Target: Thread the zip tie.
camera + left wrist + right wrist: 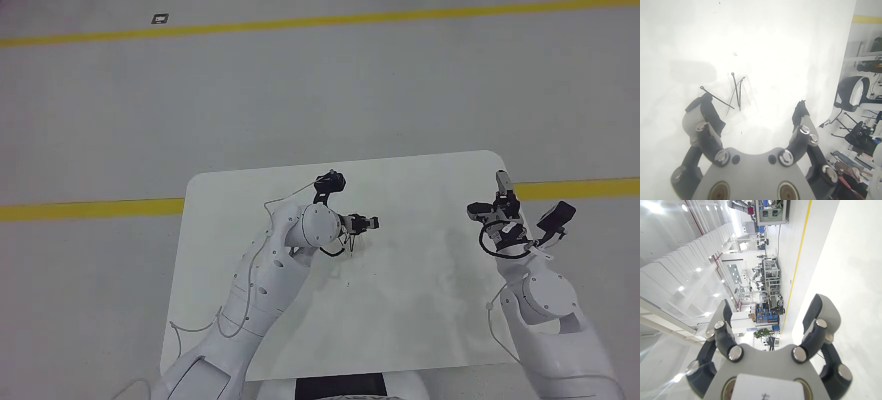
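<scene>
Black zip ties (pixel 735 91) lie crossed on a clear plastic sheet (pixel 747 106) on the white table (pixel 420 290). One tie (pixel 715 97) lies apart from the others, close to one fingertip. My left gripper (pixel 753 103) hangs open just above and short of the ties, with nothing between its fingers. From above, the left gripper (pixel 362 223) sits over the table's middle left. My right gripper (pixel 772 311) is open and holds nothing; it faces away from the table. From above, the right gripper (pixel 492 197) is at the table's right edge.
The table's rounded corner and edge (pixel 831 113) run close beside the left gripper, with chairs and room clutter (pixel 857 132) beyond. A yellow floor line (pixel 320 20) runs behind the table. The stretch of tabletop between the two arms is bare.
</scene>
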Robot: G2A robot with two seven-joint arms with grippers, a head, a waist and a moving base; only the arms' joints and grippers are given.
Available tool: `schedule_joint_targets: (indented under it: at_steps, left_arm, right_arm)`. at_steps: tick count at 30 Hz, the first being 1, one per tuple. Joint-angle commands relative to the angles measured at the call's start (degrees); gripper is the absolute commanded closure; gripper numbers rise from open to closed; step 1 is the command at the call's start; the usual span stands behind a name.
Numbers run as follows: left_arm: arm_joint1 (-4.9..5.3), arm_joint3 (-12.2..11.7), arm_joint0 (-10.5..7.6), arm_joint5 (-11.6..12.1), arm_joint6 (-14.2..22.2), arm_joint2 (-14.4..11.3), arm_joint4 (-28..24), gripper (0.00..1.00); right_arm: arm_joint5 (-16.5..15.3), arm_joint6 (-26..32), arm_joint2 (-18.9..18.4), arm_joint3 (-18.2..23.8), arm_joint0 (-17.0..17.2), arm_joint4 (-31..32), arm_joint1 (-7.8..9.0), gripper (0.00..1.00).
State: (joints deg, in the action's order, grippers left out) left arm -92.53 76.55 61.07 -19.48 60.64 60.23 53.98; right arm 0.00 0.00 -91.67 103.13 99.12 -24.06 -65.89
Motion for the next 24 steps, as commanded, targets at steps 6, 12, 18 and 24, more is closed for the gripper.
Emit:
schedule_joint_targets:
  at_steps: [6,12,18,24]
  left_arm:
    - [0.01,-0.1,0.16,0.3,0.0,-0.2,0.0,0.0]
    - [0.19,-1.0,0.29,0.0,0.6,-2.0,-0.6,0.0]
    - [-0.17,-2.8,-0.33,0.0,-0.3,-2.2,1.1,0.0]
    - [-0.17,-2.8,-0.33,0.0,-0.3,-2.2,1.1,0.0]
  right_arm:
    - [0.0,0.0,0.0,0.0,0.0,0.0,0.0,0.0]
    - [0.0,0.0,0.0,0.0,0.0,0.0,0.0,0.0]
    - [0.0,0.0,0.0,0.0,0.0,0.0,0.0,0.0]
    - [0.0,0.0,0.0,0.0,0.0,0.0,0.0,0.0]
